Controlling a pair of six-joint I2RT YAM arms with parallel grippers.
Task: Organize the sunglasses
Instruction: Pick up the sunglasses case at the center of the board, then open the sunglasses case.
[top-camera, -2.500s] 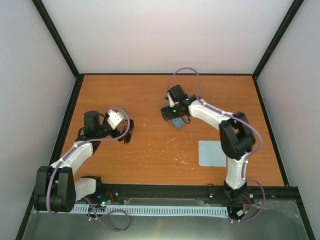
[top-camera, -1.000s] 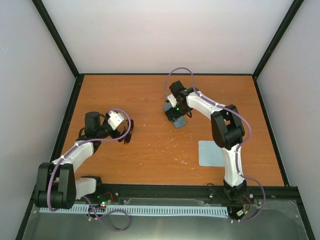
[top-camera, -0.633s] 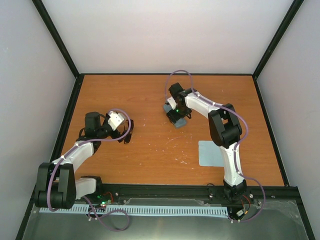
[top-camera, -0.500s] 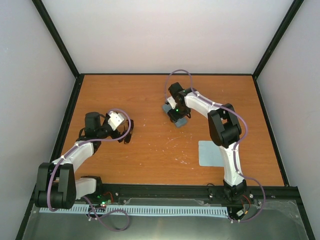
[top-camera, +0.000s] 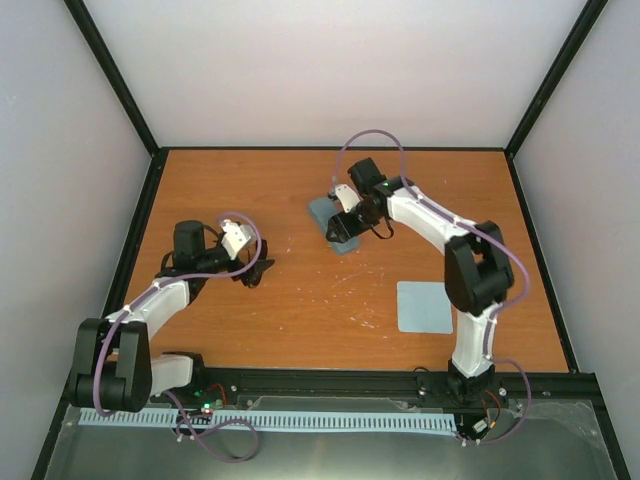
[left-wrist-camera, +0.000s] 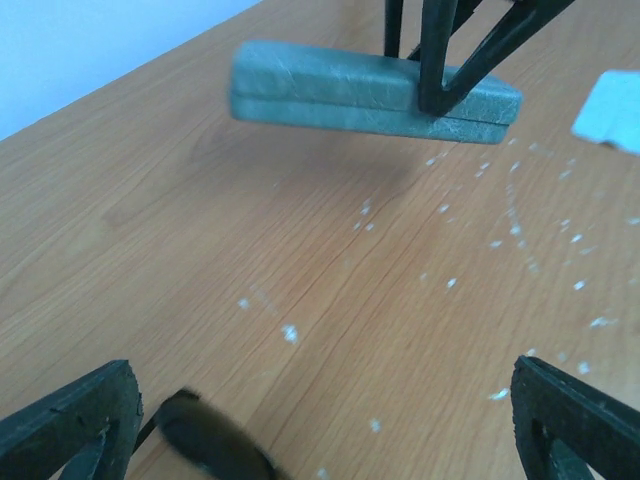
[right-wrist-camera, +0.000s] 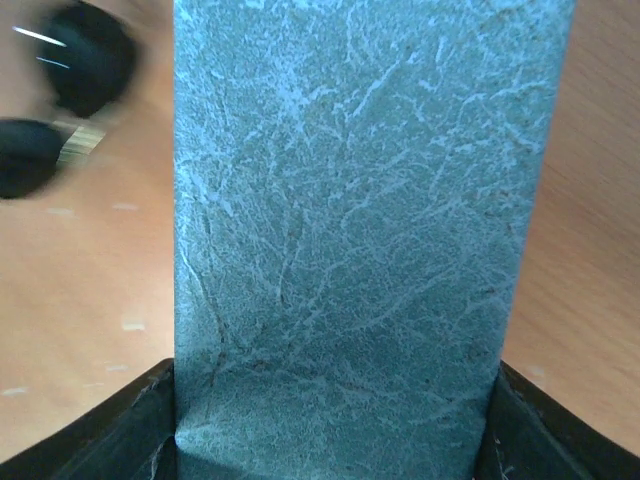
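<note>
Left gripper (left-wrist-camera: 320, 410): fingers spread wide, grasping nothing, low over the table (top-camera: 300, 320).
Sunglasses (left-wrist-camera: 205, 445): on the wood between those fingers, one dark lens showing; at 8 o'clock from the case in the top view.
Right gripper (right-wrist-camera: 335, 400): clenched on the closed grey-blue case (top-camera: 320, 213).
Cloth (top-camera: 424, 306): flat, at 4 o'clock from the case, well apart.

Glossy dark sunglasses (right-wrist-camera: 85, 55) lenses, matt leathery case (right-wrist-camera: 360, 220), smooth wood-grain table (left-wrist-camera: 300, 280)
</note>
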